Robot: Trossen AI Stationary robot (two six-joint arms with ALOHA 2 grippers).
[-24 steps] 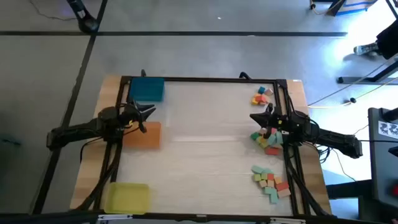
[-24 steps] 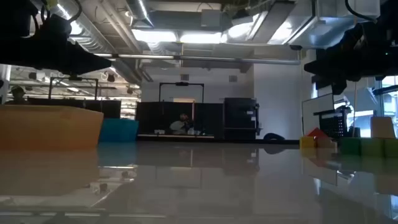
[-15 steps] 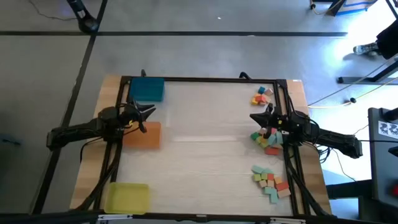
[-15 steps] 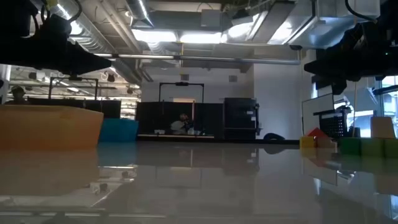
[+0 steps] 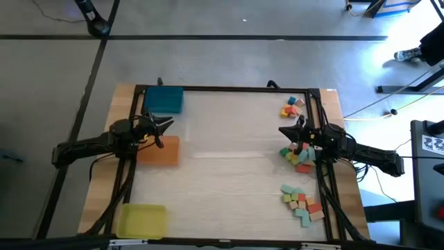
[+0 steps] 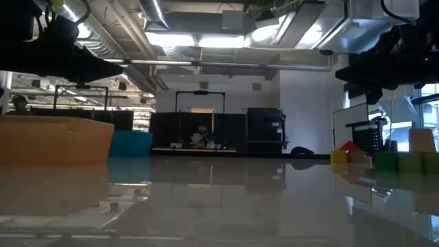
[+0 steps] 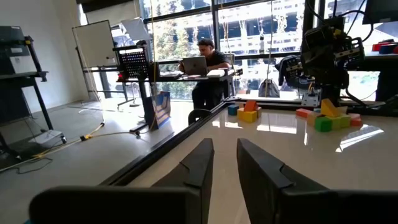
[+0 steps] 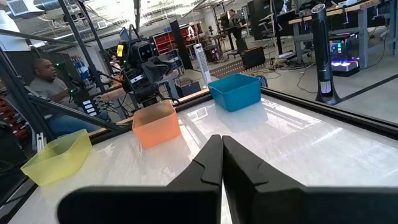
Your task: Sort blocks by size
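Hovering over orange tray [image 5: 160, 151], left gripper [image 5: 168, 123]: fingers [image 7: 194, 167] slightly apart, holding nothing. Right gripper [image 5: 283, 130] above mid block cluster, fingers [image 8: 211, 163] pressed together, empty. Blocks [image 5: 300, 155] in three piles along bench [image 5: 229, 180] right edge. Blue tray [image 5: 164, 100] far left, yellow tray [image 5: 142, 221] near left.

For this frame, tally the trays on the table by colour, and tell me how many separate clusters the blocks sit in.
Blue tray: 1
Orange tray: 1
Yellow tray: 1
Block clusters: 3, by the far right corner, under the right gripper, and near the front right
Total: 3 trays, 3 block clusters; single blocks are too small to count reliably.
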